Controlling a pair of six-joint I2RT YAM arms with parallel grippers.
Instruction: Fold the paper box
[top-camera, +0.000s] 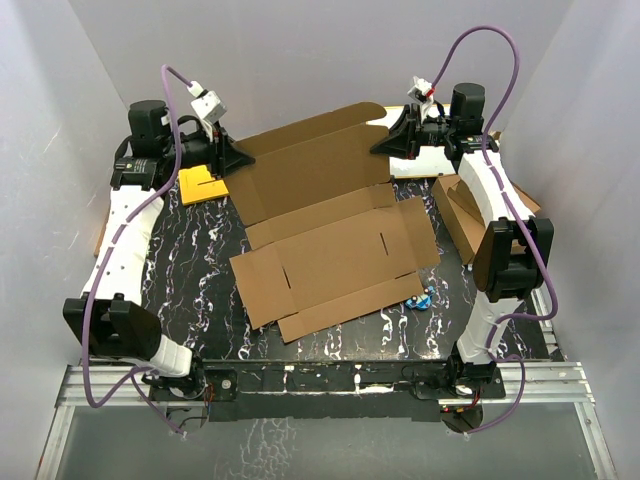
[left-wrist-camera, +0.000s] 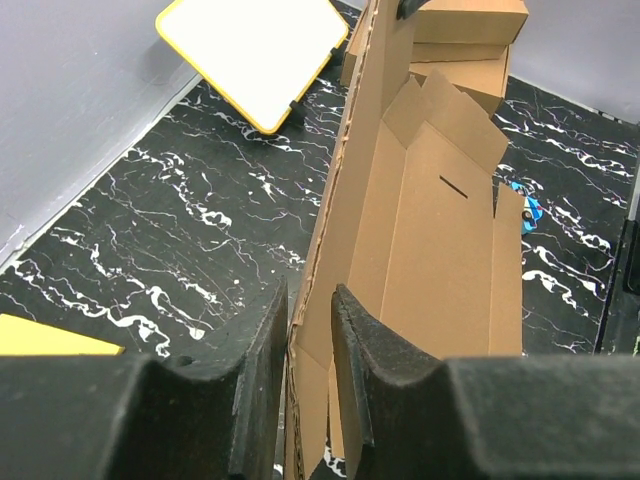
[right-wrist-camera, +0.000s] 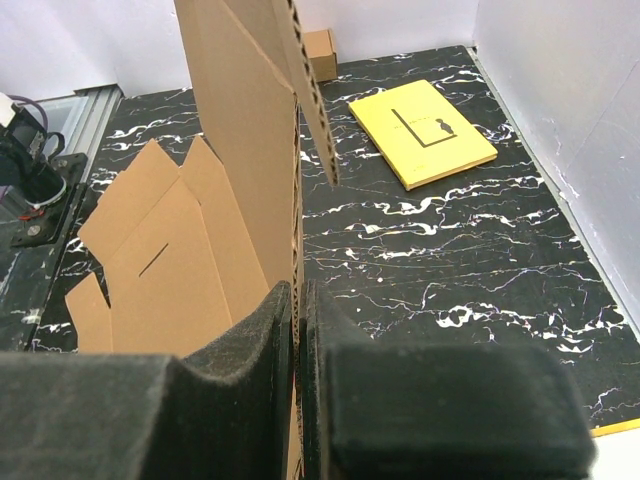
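While its front panels lie flat across the middle of the black marbled tabletop (top-camera: 200, 280), the paper box (top-camera: 335, 255) has its rear panel lifted off the surface at the far side, tilted up between the two arms. The left fingers (left-wrist-camera: 262, 375) are closing on the left end of that raised panel, with the corrugated edge between their dark foam faces in the left wrist view. The right fingers (right-wrist-camera: 250, 380) are pressed tight on the panel's right end, and the cardboard rises upright out of them in the right wrist view. Two narrow slots show in the flat middle panel, and its side flaps are spread open on the tabletop. A yellow card (top-camera: 200, 185) with black lines lies flat at the far left, just beside the left fingers. A white card edged in yellow (left-wrist-camera: 250, 55) lies behind the raised panel, towards the right arm. A smaller brown cardboard box (top-camera: 465, 215) sits at the right edge of the tabletop, partly under the right arm, and a small blue object (top-camera: 421, 298) rests just off the paper box's near right flap
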